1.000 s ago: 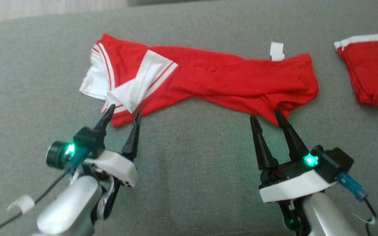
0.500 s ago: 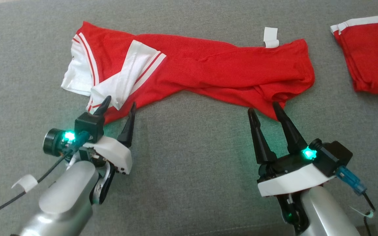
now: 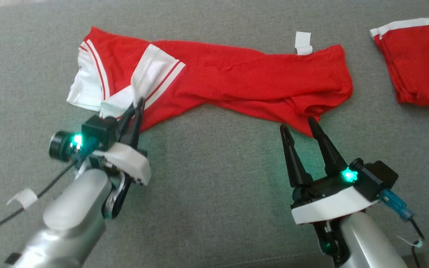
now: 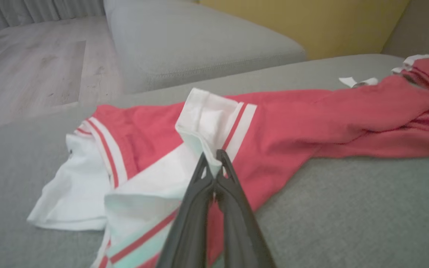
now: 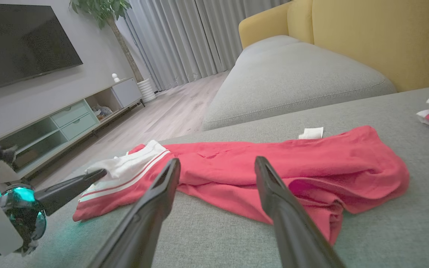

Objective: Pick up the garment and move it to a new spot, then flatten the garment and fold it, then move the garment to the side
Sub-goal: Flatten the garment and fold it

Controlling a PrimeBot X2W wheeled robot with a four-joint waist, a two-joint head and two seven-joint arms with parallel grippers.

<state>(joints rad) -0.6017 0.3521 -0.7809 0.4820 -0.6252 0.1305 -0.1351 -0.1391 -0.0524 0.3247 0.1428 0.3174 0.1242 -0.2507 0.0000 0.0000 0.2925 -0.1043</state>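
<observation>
Left gripper (image 3: 137, 103) pinches white cuff (image 3: 155, 70) of the garment (image 3: 237, 80) (its label (image 3: 303, 42) unreadable); right gripper (image 3: 297, 124) gapes.

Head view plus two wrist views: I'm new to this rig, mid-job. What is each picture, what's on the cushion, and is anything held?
This is a two-armed robot, and each arm ends in a dark two-fingered tool. The head view looks down from the robot's head at both arms. Each wrist view looks along that arm's own tool. On the grey sofa cushion lies a rumpled red garment with white striped trim and a small white tag at its far edge. A second red garment lies off to the right. The left tool is shut on the red garment's white trim. The right tool is open and holds nothing, with its tips at the garment's near edge.
</observation>
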